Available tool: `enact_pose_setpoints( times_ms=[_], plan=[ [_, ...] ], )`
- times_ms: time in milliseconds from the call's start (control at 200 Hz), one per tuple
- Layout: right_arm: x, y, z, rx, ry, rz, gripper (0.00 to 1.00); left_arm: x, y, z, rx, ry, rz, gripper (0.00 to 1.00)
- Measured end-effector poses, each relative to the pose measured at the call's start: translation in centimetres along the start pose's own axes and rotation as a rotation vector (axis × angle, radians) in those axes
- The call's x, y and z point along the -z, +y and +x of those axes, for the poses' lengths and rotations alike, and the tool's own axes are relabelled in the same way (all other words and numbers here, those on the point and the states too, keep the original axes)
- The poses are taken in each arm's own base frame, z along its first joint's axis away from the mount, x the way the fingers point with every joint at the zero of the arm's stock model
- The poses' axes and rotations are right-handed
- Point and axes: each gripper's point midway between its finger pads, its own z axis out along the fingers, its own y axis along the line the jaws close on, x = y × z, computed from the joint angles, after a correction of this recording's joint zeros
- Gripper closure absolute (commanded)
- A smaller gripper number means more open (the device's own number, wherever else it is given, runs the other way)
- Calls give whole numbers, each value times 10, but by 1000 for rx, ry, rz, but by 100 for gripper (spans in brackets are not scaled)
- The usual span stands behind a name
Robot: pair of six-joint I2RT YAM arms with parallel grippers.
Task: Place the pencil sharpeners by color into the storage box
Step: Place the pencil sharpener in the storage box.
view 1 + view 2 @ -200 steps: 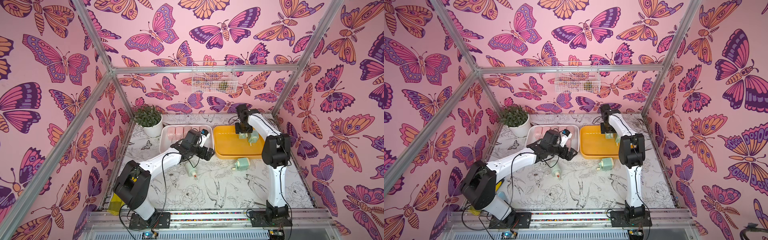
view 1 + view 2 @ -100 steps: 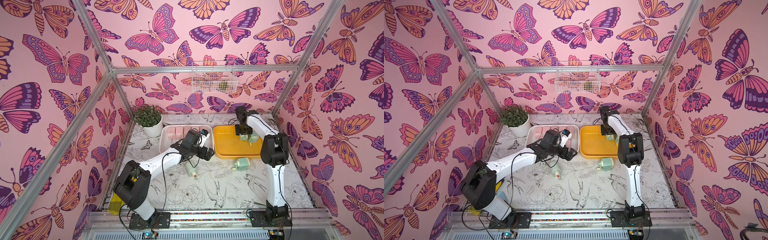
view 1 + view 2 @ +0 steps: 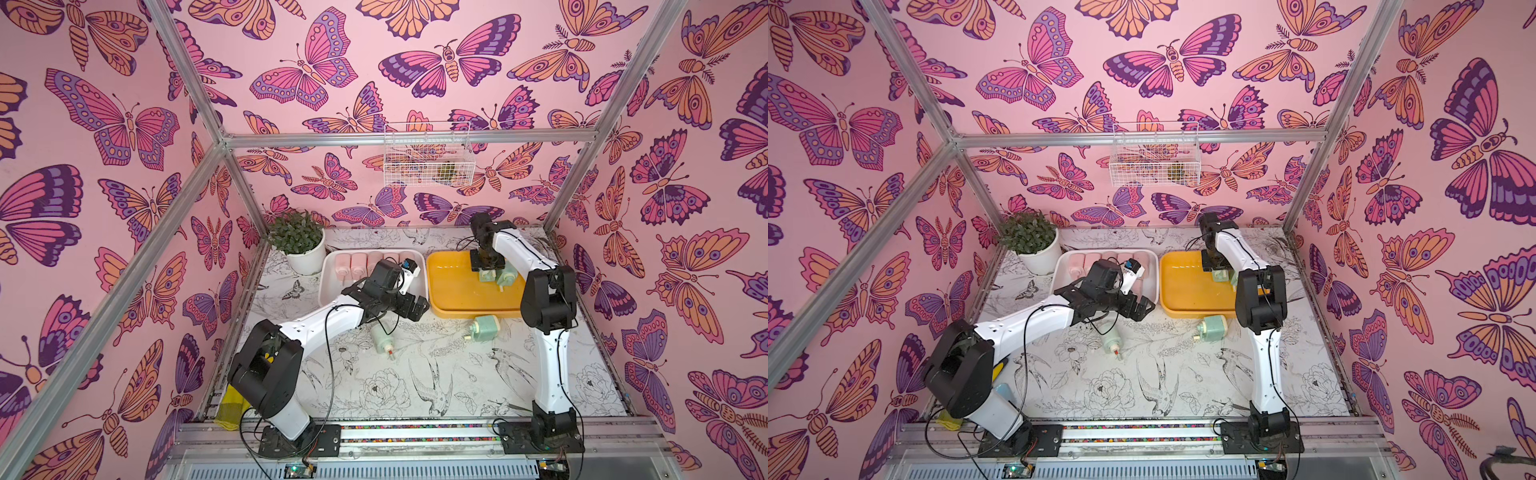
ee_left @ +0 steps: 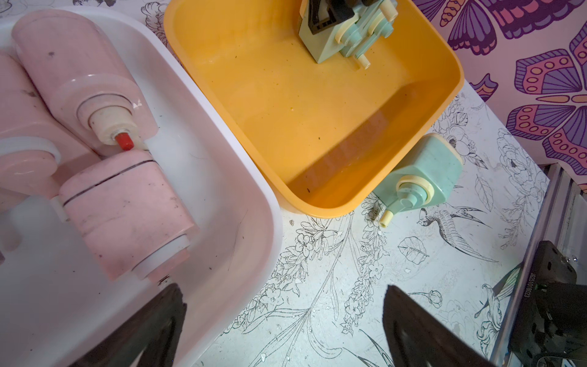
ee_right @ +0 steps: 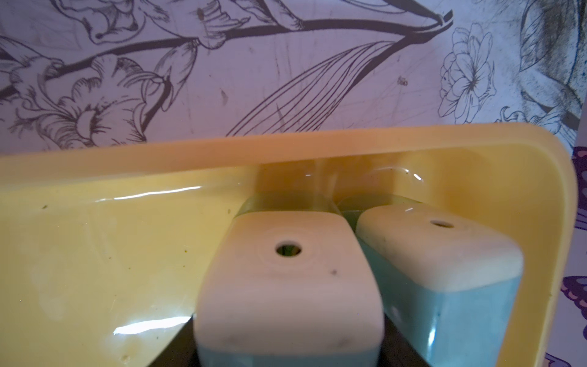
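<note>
Several pink pencil sharpeners lie in the white storage box. My right gripper is low in the yellow storage box at its back right. It is shut on a mint green sharpener, close beside another green one. Two more green sharpeners lie on the table: one against the yellow box's front edge, one under my left arm. My left gripper hangs open and empty above the white box's front right corner.
A potted plant stands at the back left, next to the white box. A wire basket hangs on the back wall. Butterfly-patterned walls and metal frame bars close in the flower-printed table.
The right arm has shifted only slightly over the yellow box, still holding the green sharpener. The left arm has stayed where it was.
</note>
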Motion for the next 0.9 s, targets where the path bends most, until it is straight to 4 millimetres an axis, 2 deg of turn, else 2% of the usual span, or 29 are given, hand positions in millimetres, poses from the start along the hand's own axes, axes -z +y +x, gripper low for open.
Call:
enact_pose_setpoints(
  times_ms=[170,275,661,901],
  plan=[
    [0,0,0,-1,-1,0,39,0,0,0,0,0,0,0],
    [-1,0,0,-3,-3,-1,33,0,0,0,0,0,0,0],
    [-6,0,4,-3,6,4,31,0,0,0,1,2,-1,0],
    [8,-3,0,-11,-21,-2,32,0,0,0,1,2,-1,0]
  ],
)
